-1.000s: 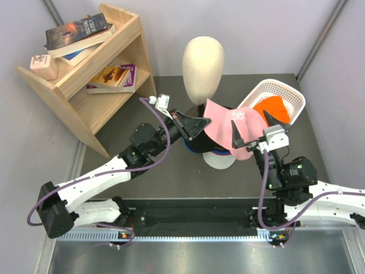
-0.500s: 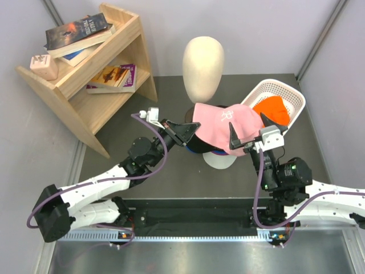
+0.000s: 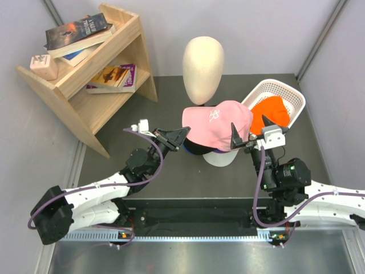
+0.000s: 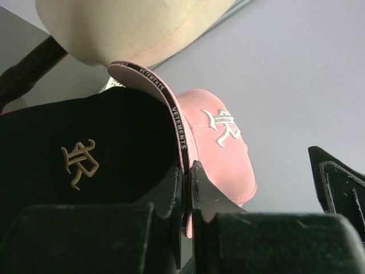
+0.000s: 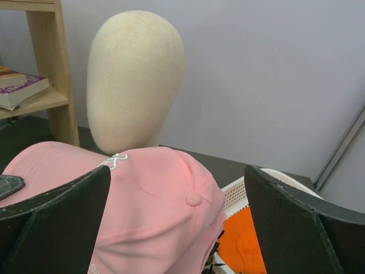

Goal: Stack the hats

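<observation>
A light pink cap [image 3: 217, 121] lies on top of the hat stack in the middle of the table, over a black cap [image 3: 197, 149] and a white cap [image 3: 221, 160] at the bottom. My left gripper [image 3: 178, 137] is shut on the pink cap's brim [image 4: 181, 134], with the black cap [image 4: 85, 154] right beside it. My right gripper [image 3: 251, 131] is open, its fingers on either side of the pink cap's crown [image 5: 154, 200] without gripping it. An orange bucket hat [image 3: 271, 109] lies in the white basket [image 3: 296, 98], also seen in the right wrist view [image 5: 242, 240].
The cream mannequin head [image 3: 203, 60] stands just behind the stack and also shows in the right wrist view [image 5: 137, 80]. A wooden shelf [image 3: 97, 68] with books fills the back left. Grey walls close in at the back and right.
The pink cap went from tilted and raised to lying flat on the stack. My left gripper pulled back to the left with the brim. My right gripper moved slightly down.
</observation>
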{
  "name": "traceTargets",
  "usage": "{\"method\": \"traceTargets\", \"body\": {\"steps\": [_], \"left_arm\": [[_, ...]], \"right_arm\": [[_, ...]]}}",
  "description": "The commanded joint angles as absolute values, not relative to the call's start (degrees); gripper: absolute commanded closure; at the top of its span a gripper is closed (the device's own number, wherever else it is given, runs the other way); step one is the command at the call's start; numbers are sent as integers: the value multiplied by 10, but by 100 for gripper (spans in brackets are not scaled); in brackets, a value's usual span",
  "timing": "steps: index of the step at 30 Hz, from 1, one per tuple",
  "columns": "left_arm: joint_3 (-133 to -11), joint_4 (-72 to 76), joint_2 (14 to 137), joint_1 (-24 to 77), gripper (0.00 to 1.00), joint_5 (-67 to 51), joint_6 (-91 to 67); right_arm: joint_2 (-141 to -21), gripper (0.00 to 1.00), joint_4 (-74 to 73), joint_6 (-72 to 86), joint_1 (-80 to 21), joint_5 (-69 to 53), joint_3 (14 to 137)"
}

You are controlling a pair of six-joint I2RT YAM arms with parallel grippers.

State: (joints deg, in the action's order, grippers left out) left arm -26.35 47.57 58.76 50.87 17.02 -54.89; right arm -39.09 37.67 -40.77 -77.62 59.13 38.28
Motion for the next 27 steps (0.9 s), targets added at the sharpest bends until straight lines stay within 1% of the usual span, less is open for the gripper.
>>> {"method": "traceTargets", "body": {"steps": [1, 2, 3, 4, 6, 9, 14, 20, 22, 23, 27], "left_arm": [[-227, 514, 597, 501, 100, 221, -573], [-222, 522, 599, 500, 100, 222, -583], [-215, 526, 601, 501, 100, 222, -587], [-208, 529, 606, 500, 100, 224, -591], [-194, 545, 609, 499, 100, 227, -604], [-172, 556, 613, 498, 100, 229, -619], [-146, 567, 621, 498, 100, 239, -627], [-138, 564, 641, 497, 100, 243, -626], [-142, 564, 652, 497, 100, 235, -622], [-146, 561, 656, 496, 100, 229, -615], [-163, 537, 665, 493, 100, 204, -592]], "right_arm": [[-394, 0, 358, -356, -762, 608, 398], [-396, 0, 340, -340, -745, 596, 403], [-404, 0, 291, -320, -734, 586, 418], [-410, 0, 261, -270, -720, 574, 428], [-423, 0, 185, -222, -664, 519, 452], [-434, 0, 133, -136, -602, 455, 465], [-449, 0, 119, -102, -556, 396, 467], [-486, 2, 118, -94, -548, 386, 474], [-497, 5, 115, -84, -541, 384, 475], [-500, 10, 115, -81, -535, 381, 477], [-517, 20, 95, -56, -518, 384, 485]]}}
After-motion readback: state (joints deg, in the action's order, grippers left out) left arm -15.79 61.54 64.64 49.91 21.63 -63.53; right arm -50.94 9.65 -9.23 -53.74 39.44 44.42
